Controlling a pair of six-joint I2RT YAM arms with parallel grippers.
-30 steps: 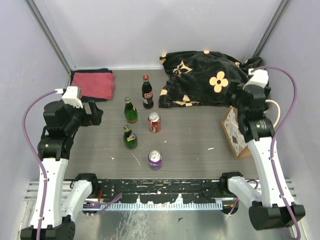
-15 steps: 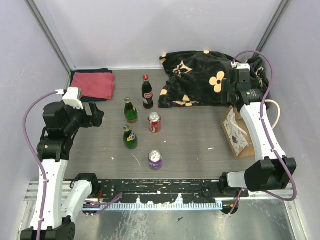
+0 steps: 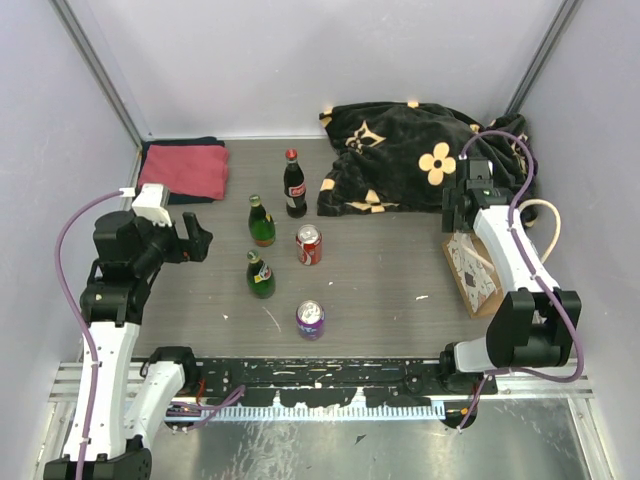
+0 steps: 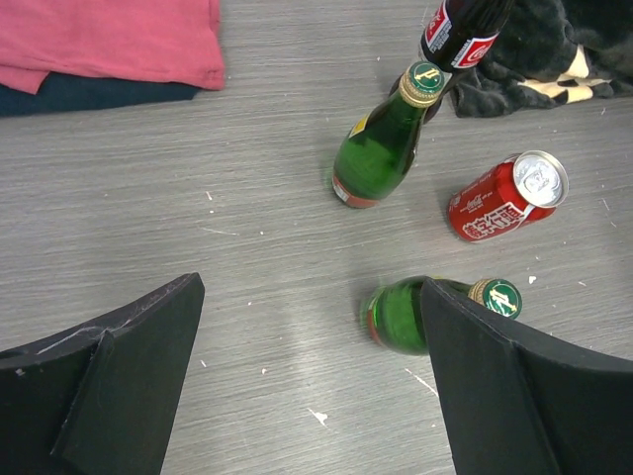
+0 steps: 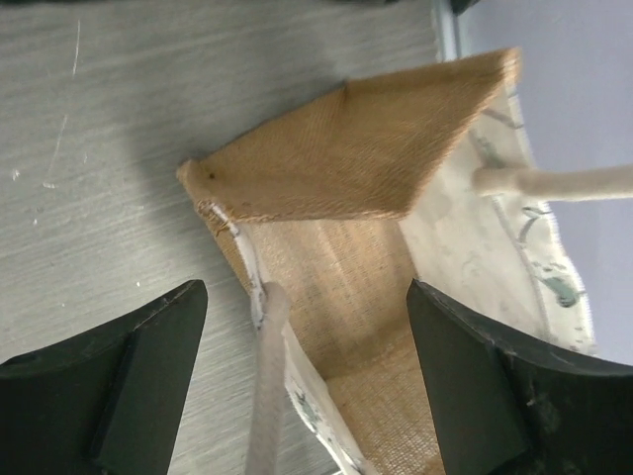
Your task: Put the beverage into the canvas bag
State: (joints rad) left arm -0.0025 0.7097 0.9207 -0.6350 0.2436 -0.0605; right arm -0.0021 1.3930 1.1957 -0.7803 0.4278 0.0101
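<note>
The canvas bag [image 3: 472, 276] stands at the right edge of the table, its mouth open upward. My right gripper [image 3: 457, 222] hangs over its far-left corner. In the right wrist view the right gripper [image 5: 307, 302] is open, with the tan bag wall [image 5: 346, 158] and one cream handle [image 5: 265, 396] between its fingers, touching neither. Two green bottles [image 3: 261, 222] [image 3: 260, 276], a cola bottle [image 3: 294, 186], a red can [image 3: 308, 245] and a purple can [image 3: 310, 319] stand mid-table. My left gripper [image 4: 309, 317] is open and empty, left of the nearer green bottle [image 4: 396, 317].
A black flower-patterned blanket [image 3: 410, 155] is heaped at the back right, close behind the bag. Folded red cloth [image 3: 185, 168] lies at the back left. The second bag handle [image 5: 554, 181] stretches toward the right wall. The rail with the arm bases [image 3: 320, 378] runs along the front.
My right arm has swung its gripper down over the bag's mouth. The left gripper has shifted slightly right toward the bottles. No beverage has moved.
</note>
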